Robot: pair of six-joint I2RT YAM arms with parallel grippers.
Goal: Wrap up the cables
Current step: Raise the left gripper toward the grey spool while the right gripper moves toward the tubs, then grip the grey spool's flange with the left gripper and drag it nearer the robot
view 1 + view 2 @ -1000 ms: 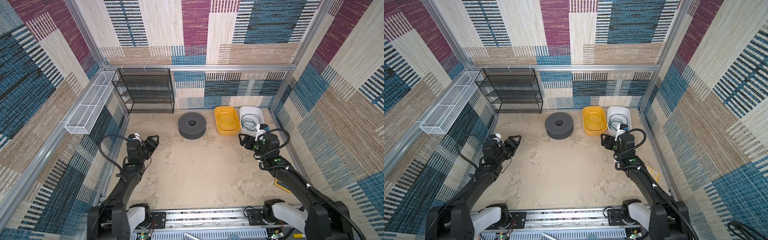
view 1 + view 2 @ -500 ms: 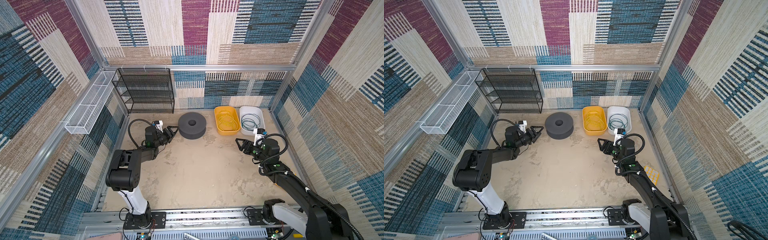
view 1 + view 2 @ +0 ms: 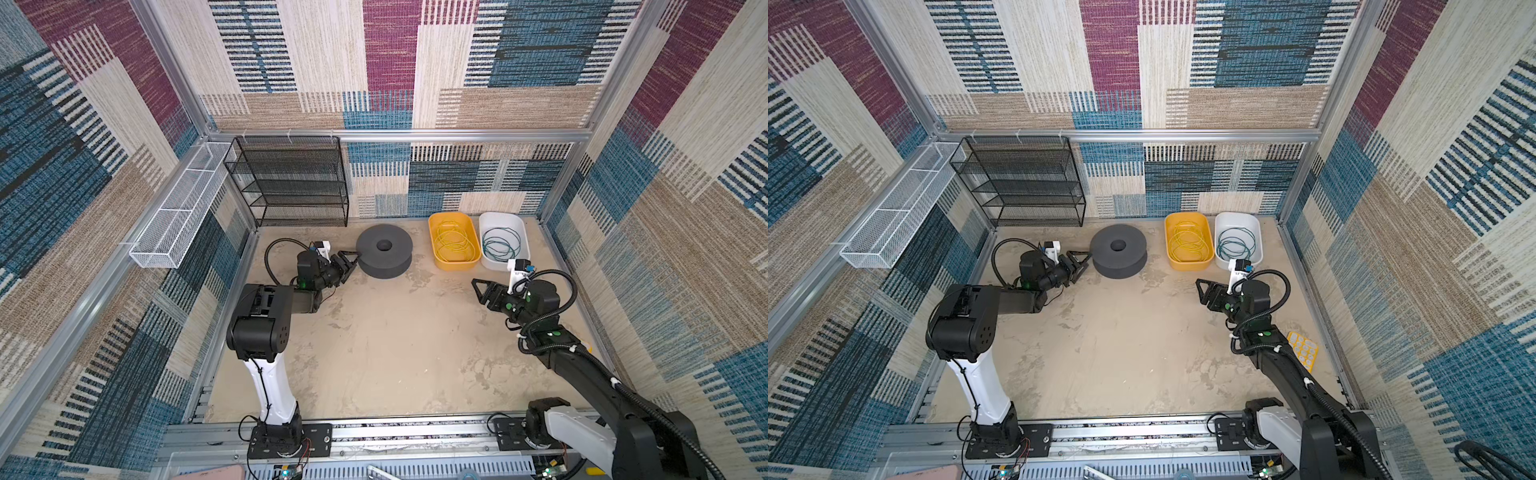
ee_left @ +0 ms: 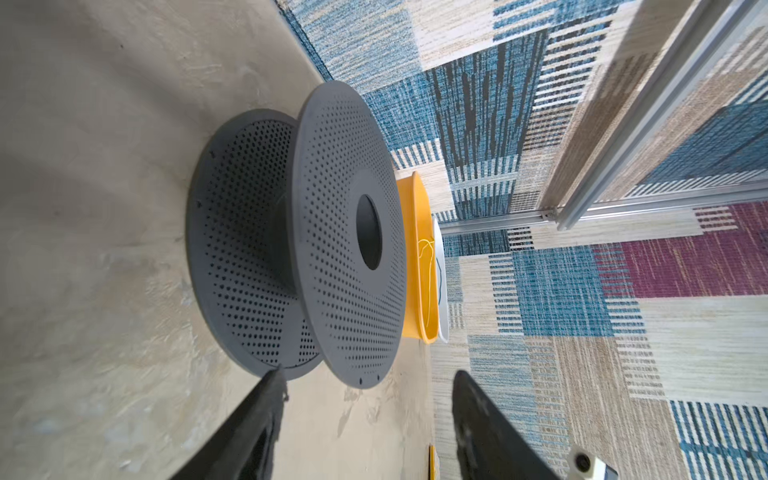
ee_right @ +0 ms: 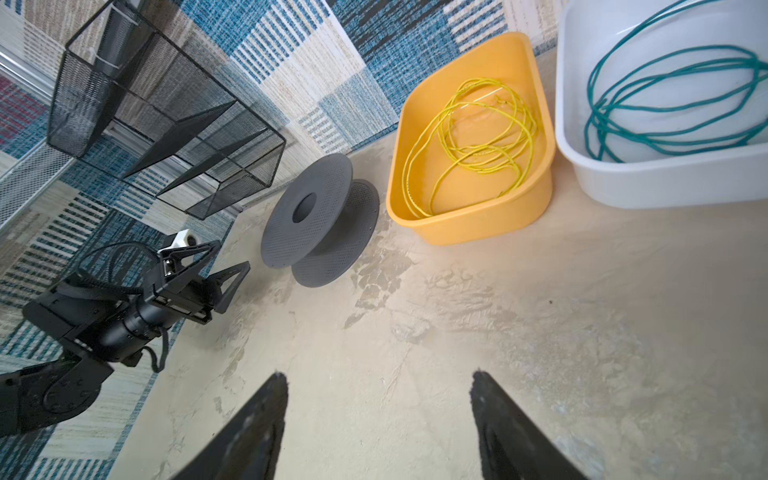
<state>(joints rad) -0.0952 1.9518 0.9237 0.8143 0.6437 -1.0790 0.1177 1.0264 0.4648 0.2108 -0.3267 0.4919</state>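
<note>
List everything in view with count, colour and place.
spool: one, dark grey, back middle of table
tubs: two, yellow tub beside spool, white tub right of it
cables: two, yellow cable in yellow tub, teal cable in white tub
mesh shelf rack: one, black, back left
mesh basket: one, white, left wall
dotted card: one, yellow, table's right edge
left gripper: one, black, open beside spool
right gripper: one, black, open before tubs
</note>
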